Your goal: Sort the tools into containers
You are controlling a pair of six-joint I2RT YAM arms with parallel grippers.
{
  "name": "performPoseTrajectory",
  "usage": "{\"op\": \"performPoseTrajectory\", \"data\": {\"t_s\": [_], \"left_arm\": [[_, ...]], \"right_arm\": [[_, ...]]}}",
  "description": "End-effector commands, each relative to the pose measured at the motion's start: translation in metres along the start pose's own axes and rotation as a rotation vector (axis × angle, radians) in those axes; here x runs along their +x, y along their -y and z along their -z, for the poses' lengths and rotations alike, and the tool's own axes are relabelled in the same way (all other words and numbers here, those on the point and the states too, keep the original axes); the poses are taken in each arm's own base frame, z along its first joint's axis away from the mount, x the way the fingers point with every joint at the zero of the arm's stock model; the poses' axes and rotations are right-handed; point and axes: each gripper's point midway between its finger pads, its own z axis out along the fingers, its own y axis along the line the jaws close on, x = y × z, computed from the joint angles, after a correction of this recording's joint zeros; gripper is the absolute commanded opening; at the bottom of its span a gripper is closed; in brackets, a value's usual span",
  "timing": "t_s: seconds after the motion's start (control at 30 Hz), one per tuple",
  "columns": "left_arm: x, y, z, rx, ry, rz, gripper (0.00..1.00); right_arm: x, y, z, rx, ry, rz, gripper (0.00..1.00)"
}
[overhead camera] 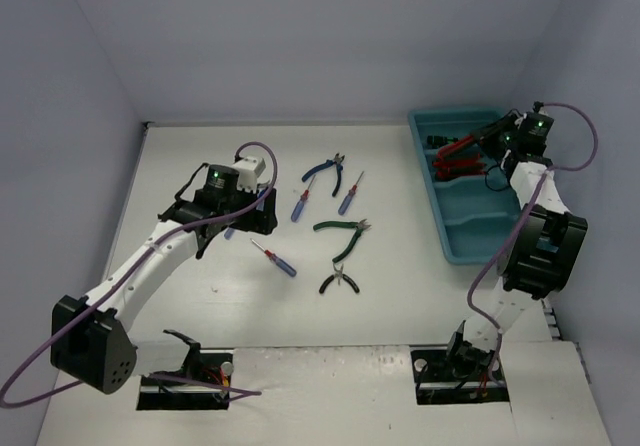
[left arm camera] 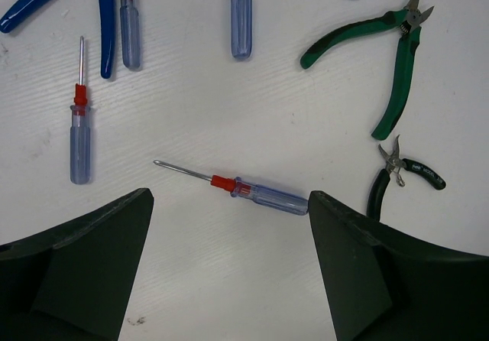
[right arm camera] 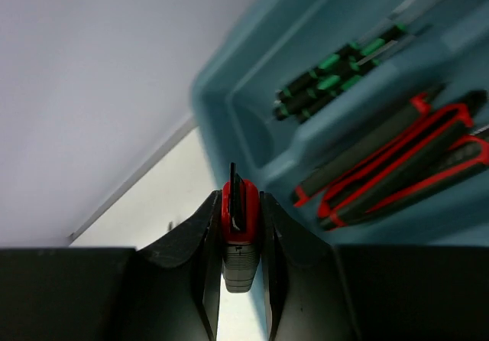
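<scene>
Tray (overhead camera: 468,236) lies just beyond your right claw (right arm camera: 239,199), which is clenched on a red-black knife (right arm camera: 241,217) at its near rim, while your left claw (left arm camera: 229,202) gapes released directly above a blue-handled screwdriver (left arm camera: 267,196) lying crosswise below it.

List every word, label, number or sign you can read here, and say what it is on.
Nothing is readable in any view.
On the black-handled pliers: pale marking on one handle, too small to read.
On the red-black utility knife in the right end effector: thin white mark, not legible.
</scene>
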Motion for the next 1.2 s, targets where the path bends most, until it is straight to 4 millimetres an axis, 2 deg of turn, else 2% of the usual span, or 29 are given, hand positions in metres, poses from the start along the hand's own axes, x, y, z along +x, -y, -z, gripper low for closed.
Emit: {"op": "performPoseTrajectory", "data": {"t_s": [0.0, 0.1, 0.13, 0.27, 0.3, 0.37, 0.5, 0.63, 0.7, 0.77, 0.83, 0.93, 1.07, 1.1, 1.17], "left_arm": [[-0.018, -0.001, 0.012, -0.012, 0.082, 0.016, 0.81], [-0.014, -0.002, 0.010, -0.012, 0.068, 0.021, 0.81], [-0.014, -0.002, 0.010, -0.013, 0.067, 0.020, 0.81], [-0.015, -0.004, 0.011, -0.022, 0.065, 0.015, 0.81], [-0.016, -0.004, 0.012, -0.026, 0.068, 0.014, 0.81], [-0.018, -0.004, 0.013, -0.030, 0.071, 0.015, 0.81], [-0.022, -0.006, 0.012, -0.043, 0.070, 0.016, 0.81], [-0.025, -0.006, 0.012, -0.047, 0.067, 0.018, 0.81], [-0.026, -0.008, 0.014, -0.061, 0.069, 0.024, 0.81], [-0.026, -0.009, 0.015, -0.065, 0.068, 0.026, 0.81], [-0.025, -0.009, 0.015, -0.066, 0.066, 0.028, 0.81], [-0.024, -0.009, 0.014, -0.067, 0.060, 0.034, 0.81], [-0.023, -0.006, 0.015, -0.054, 0.055, 0.035, 0.81], [-0.023, -0.007, 0.015, -0.056, 0.056, 0.035, 0.81], [-0.023, -0.007, 0.017, -0.059, 0.055, 0.033, 0.81]], "right_arm": [[-0.014, 0.003, -0.028, -0.036, 0.029, 0.015, 0.00], [-0.009, 0.018, -0.042, -0.012, 0.011, 0.010, 0.04], [-0.011, 0.018, -0.042, -0.008, 0.020, 0.016, 0.11], [-0.023, 0.024, -0.036, 0.032, 0.067, 0.053, 0.49], [-0.030, 0.020, -0.028, 0.034, 0.090, 0.063, 0.54], [-0.038, 0.026, -0.020, 0.072, 0.115, 0.089, 0.64], [-0.058, 0.020, 0.009, 0.152, 0.175, 0.158, 0.73], [-0.070, 0.015, 0.041, 0.239, 0.241, 0.225, 0.78], [-0.068, 0.003, 0.053, 0.246, 0.256, 0.264, 0.78], [-0.061, -0.018, 0.065, 0.224, 0.258, 0.319, 0.78], [-0.034, -0.058, 0.072, 0.162, 0.233, 0.384, 0.77], [0.014, -0.092, 0.073, 0.105, 0.164, 0.434, 0.77], [0.100, -0.122, 0.077, 0.045, 0.025, 0.479, 0.75], [0.106, -0.117, 0.076, 0.053, 0.011, 0.475, 0.75], [0.169, -0.120, 0.080, 0.029, -0.124, 0.536, 0.73]]}}
